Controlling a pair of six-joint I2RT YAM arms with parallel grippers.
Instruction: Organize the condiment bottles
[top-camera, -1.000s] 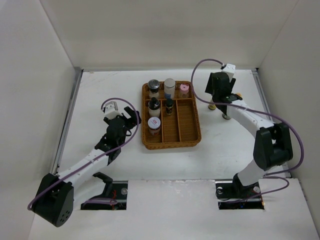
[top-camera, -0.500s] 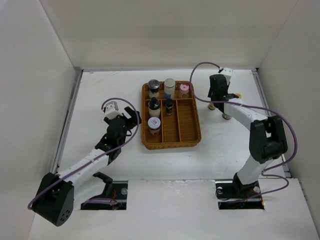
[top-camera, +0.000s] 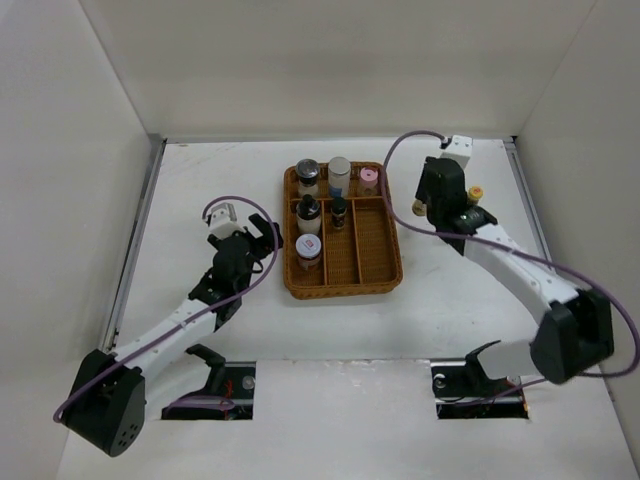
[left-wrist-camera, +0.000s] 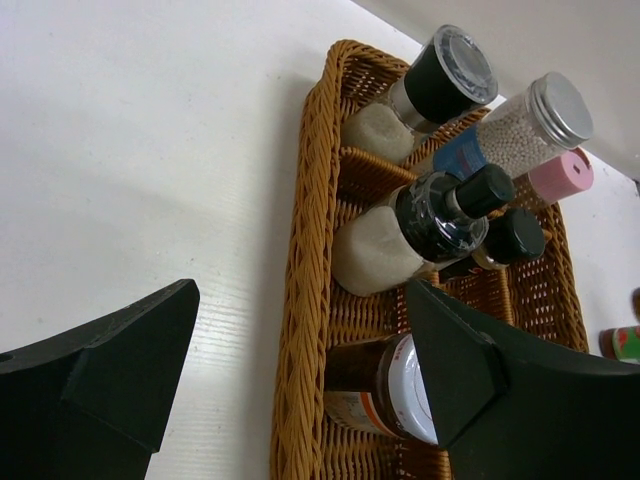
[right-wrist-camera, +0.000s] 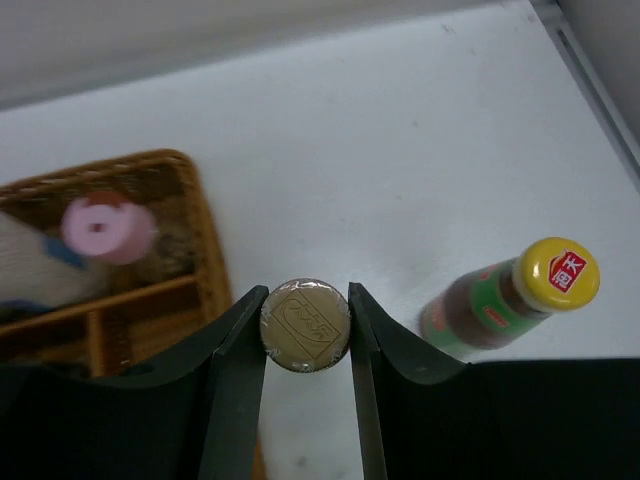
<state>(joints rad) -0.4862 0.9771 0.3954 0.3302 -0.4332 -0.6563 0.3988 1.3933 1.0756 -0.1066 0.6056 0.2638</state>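
Your white counter (top-camera: 200, 170) sits boxed by plain white walls (top-camera: 330, 70) on three sides; possibly a metal strip (top-camera: 133, 235) runs along its left edge.

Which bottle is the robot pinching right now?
The gold-capped bottle, clamped in the right gripper. The yellow-capped bottle beside it stands free, and the others sit in the wicker tray.

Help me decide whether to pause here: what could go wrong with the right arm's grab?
1. The right fingers pinch only the round cap of the gold-capped bottle, so it might slip or swing when lifted.
2. The yellow-capped bottle stands close beside one finger; a sideways move could topple it.
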